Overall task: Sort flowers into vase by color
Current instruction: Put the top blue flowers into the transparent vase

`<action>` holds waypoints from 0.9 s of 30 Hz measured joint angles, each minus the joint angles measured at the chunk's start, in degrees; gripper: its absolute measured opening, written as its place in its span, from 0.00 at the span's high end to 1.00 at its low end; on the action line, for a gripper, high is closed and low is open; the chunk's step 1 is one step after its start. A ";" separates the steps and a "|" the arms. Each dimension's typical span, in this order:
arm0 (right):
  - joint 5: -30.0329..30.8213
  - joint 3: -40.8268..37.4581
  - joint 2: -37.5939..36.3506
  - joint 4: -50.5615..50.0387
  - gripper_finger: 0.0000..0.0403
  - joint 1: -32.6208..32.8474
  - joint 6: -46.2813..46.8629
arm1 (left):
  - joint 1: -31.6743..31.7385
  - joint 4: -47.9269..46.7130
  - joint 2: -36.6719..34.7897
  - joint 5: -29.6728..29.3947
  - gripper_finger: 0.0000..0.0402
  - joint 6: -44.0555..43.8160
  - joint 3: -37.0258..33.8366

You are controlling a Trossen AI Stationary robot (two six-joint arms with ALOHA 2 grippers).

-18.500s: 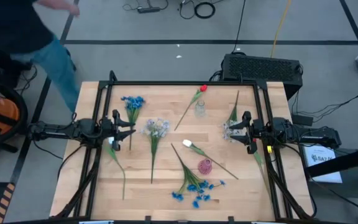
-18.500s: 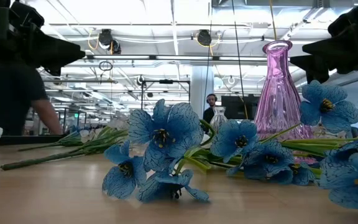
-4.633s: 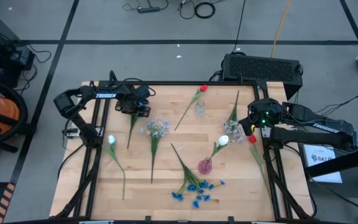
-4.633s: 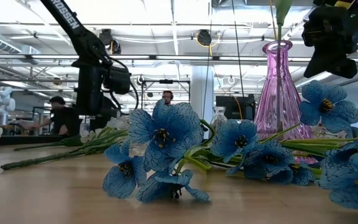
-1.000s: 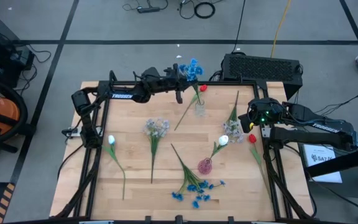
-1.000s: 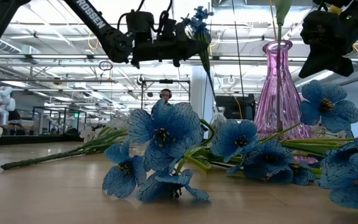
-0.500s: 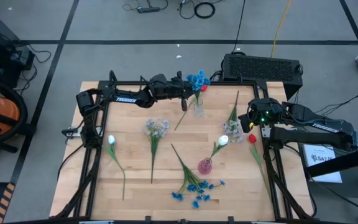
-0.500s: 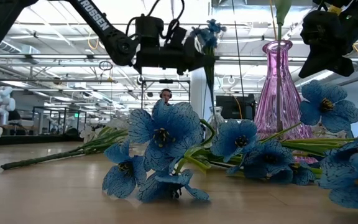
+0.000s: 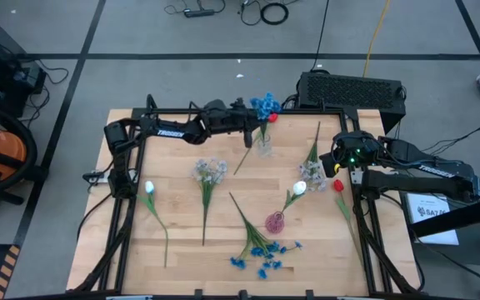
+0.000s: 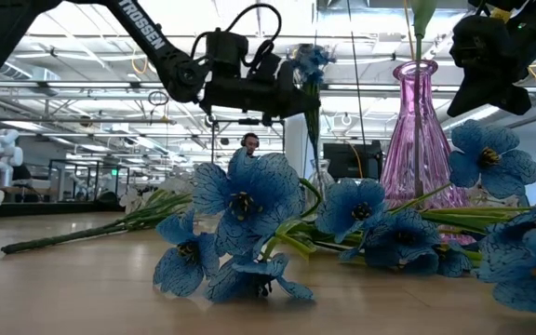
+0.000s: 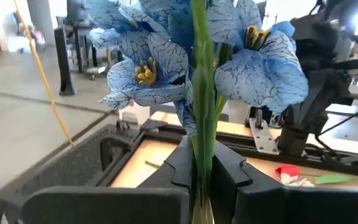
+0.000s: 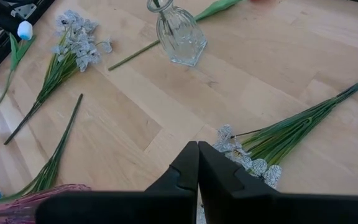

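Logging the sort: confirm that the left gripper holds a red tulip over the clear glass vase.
Not a red tulip: the left wrist view shows the left gripper shut on the green stem of a bright blue flower cluster. It does hold it over the clear glass vase, per the high view.

Left end effector (image 9: 252, 127) carried blue flower (image 9: 263, 106) over clear vase (image 9: 266, 147), person gone

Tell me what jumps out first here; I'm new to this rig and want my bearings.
The left gripper holds a blue flower upright by its stem over the clear vase at the table's far edge. The pink vase near the front carries a white tulip, with another blue cluster lying beside it. The right gripper waits, shut, at the right side above a lavender-white cluster.
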 joint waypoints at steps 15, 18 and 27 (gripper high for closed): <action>0.02 -0.01 0.00 0.02 1.00 0.00 0.00 | 1.10 -1.61 -0.41 0.00 0.64 -8.96 0.00; 0.02 0.01 0.00 0.02 1.00 0.00 0.00 | 1.20 -3.06 -1.27 0.00 0.64 -10.27 0.00; 0.04 0.00 -0.01 0.00 1.00 0.00 0.00 | 1.48 -17.66 -5.96 -0.02 0.64 -5.42 0.00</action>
